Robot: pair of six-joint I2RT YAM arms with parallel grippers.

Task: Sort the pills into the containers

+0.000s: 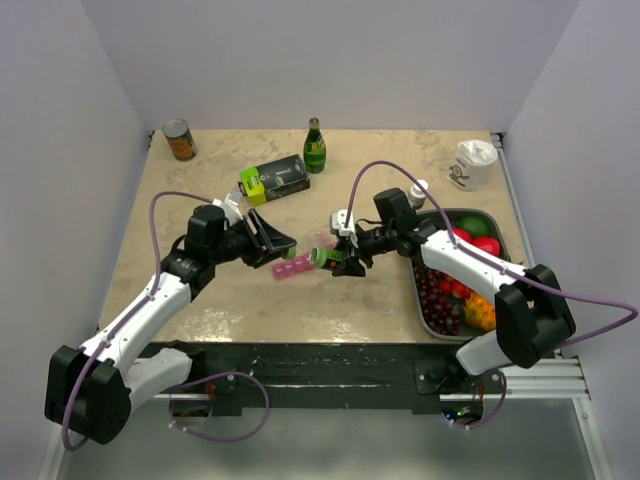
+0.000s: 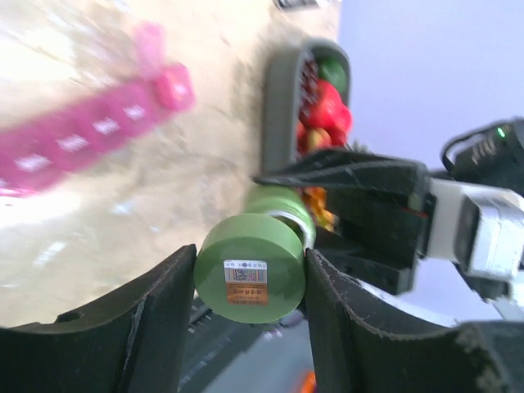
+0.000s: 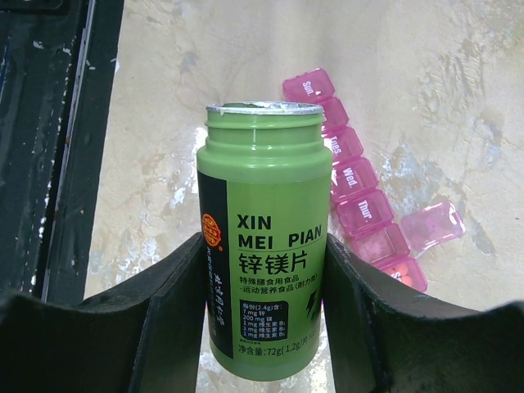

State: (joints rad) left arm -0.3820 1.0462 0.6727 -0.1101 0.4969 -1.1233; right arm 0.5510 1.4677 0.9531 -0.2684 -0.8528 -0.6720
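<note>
7 containers (image 3: 358,192) | pink translucent strip | day-labelled | 1 lid (image 3: 434,225) open

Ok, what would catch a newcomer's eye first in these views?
The green pill bottle stands out, gripped mid-table by the right end effector with its cap off. Its green cap is pinched in the left end effector, right in front of the bottle's mouth. On the table beside them lies the pink pill organiser, one lid flipped open.
</note>
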